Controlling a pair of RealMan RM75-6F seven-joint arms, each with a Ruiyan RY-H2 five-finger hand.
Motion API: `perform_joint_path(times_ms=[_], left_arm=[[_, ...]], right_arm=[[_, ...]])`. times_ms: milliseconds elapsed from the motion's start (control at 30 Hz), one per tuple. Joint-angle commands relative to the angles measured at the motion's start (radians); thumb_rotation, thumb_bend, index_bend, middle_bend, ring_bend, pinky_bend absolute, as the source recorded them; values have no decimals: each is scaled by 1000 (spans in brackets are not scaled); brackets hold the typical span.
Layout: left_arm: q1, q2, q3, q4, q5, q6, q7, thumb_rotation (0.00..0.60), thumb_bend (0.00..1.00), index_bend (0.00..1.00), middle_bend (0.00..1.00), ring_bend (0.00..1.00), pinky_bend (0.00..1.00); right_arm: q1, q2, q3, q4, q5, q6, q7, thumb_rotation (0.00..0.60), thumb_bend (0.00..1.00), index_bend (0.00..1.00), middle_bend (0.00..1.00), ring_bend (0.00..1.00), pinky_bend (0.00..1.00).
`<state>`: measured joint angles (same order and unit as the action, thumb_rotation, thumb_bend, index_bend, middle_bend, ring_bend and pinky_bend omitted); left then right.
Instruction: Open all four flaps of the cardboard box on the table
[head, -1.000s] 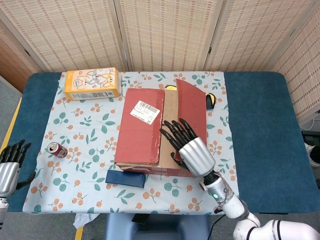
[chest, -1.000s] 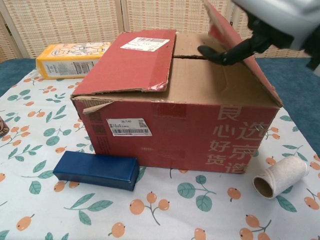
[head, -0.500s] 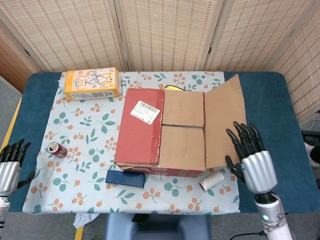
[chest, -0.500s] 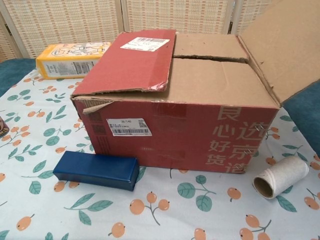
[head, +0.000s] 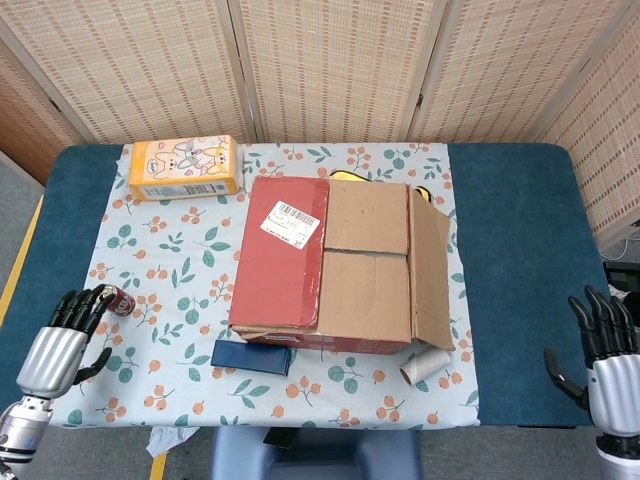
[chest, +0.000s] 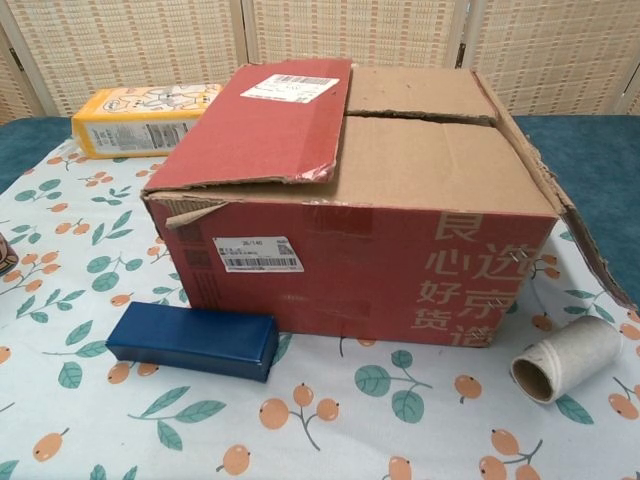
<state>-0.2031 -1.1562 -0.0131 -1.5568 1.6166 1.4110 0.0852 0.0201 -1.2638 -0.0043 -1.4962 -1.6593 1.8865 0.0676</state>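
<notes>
The red cardboard box (head: 300, 340) (chest: 350, 270) stands mid-table. Its left outer flap (head: 282, 250) (chest: 265, 120), red with a white label, lies flat over the top. The right outer flap (head: 432, 265) (chest: 570, 215) is folded out and hangs down the box's right side. Both brown inner flaps (head: 366, 215) (head: 364, 296) lie shut, meeting at a seam. My left hand (head: 60, 345) hovers at the near left, fingers apart and empty, fingertips by a red can (head: 122, 300). My right hand (head: 605, 355) is far off at the near right edge, fingers spread, holding nothing. Neither hand shows in the chest view.
A dark blue box (head: 252, 356) (chest: 192, 340) lies in front of the carton's left corner. A cardboard tube (head: 425, 365) (chest: 565, 358) lies at its front right corner, under the hanging flap. A yellow carton (head: 185, 167) (chest: 140, 115) sits at the back left.
The right outer flap swung open and has dropped down the box's right side. My right hand let it go and withdrew to the near right edge. My left hand moved in toward the can.
</notes>
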Motion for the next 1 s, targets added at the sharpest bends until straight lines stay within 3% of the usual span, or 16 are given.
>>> perform_joint_path(times_ms=[33, 167, 400, 600, 767, 1000], left_arm=[[-67, 44, 2, -128, 47, -72, 49, 600, 502, 13, 19, 39, 106], [-117, 43, -36, -230, 26, -131, 222, 600, 708, 23, 45, 61, 95], [-230, 1, -107, -348, -90, -281, 348, 600, 726, 8, 50, 62, 84], [-318, -40, -172, -410, -224, -359, 450, 600, 620, 0, 50, 59, 57], [-378, -57, -219, -460, -326, -368, 547, 600, 450, 0, 48, 38, 22], [-426, -42, -240, -566, -423, -334, 674, 600, 421, 0, 44, 25, 14]], right_arm=[[0, 2, 16, 25, 28, -38, 46, 600, 447, 0, 0, 0, 0], [-14, 17, 29, 21, 30, -27, 73, 600, 446, 0, 0, 0, 0], [-29, 29, 45, 24, 24, -17, 106, 600, 446, 0, 0, 0, 0], [-30, 36, 51, 28, 19, -33, 123, 600, 446, 0, 0, 0, 0], [-29, 51, 56, 30, 24, -55, 159, 600, 447, 0, 0, 0, 0], [-32, 61, 63, 34, 18, -58, 185, 600, 446, 0, 0, 0, 0]])
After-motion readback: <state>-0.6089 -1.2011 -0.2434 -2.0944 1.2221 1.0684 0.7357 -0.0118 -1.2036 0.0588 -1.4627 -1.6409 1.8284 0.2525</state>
